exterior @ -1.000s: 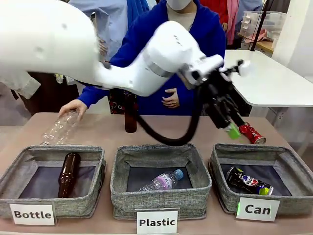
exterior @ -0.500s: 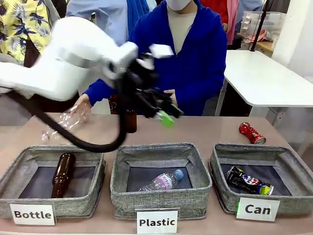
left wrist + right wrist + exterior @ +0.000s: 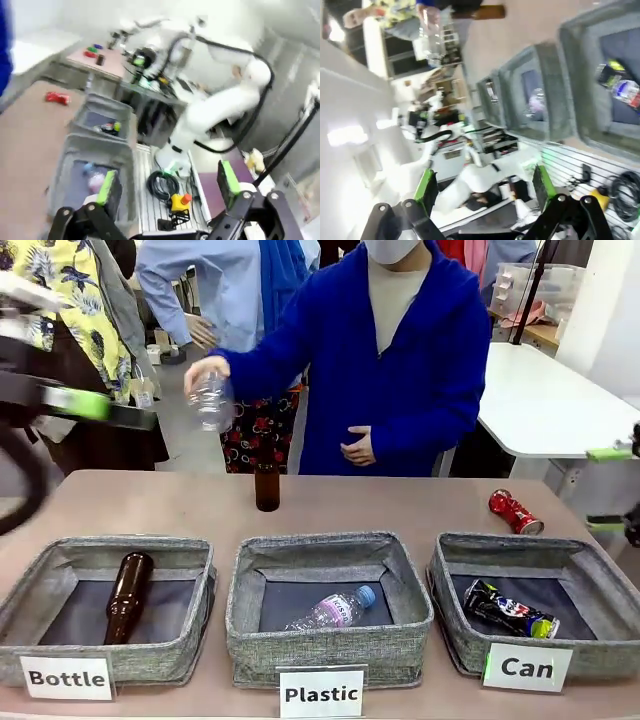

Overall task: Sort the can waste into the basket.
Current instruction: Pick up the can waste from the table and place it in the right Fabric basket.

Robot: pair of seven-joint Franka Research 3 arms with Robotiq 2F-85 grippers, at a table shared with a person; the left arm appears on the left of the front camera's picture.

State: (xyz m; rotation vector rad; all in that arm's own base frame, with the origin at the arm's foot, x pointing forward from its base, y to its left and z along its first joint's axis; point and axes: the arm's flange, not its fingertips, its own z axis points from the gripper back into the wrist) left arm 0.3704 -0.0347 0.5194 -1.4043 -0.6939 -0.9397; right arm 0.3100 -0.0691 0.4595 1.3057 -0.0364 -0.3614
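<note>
**Front view.** The black can (image 3: 510, 611) lies on the dark floor of the right-hand basket (image 3: 600, 570), behind the white "Can" sign (image 3: 527, 668), so half the sorting looks done. The red can (image 3: 515, 511) lies on its side on the worktop (image 3: 400, 505), just behind that basket's far rim at the right of the frame. It is part of what remains. The left tool (image 3: 95, 408) is a blurred streak at the far left edge, well above the worktop, and I cannot tell its state here. The right tool (image 3: 608, 488) pokes in at the right edge with its green pads apart, near the red can but not touching it. At upper left the person's hand (image 3: 203, 370) holds a clear plastic bottle (image 3: 212, 400) in the air. A brown bottle (image 3: 267, 487) stands at centre.

**Left wrist view.** This settles what the front view smears: the left tool (image 3: 167, 185) is released, its fingers wide apart with nothing between them. The red can (image 3: 56, 98) is a small streak at upper left on the worktop, well apart from this tool. The black can (image 3: 109, 128) sits in the basket (image 3: 80, 116) just below it in the frame.

**Right wrist view.** The right tool (image 3: 484, 186) at the bottom of the frame is likewise released and empty. The black can (image 3: 620, 85) shows at the right of the frame inside the basket (image 3: 572, 65). The view looks down into it, so the can's place within the walls is plainer than from the low front angle. The right tool is the nearer and seems better placed to fetch the red can.
</note>
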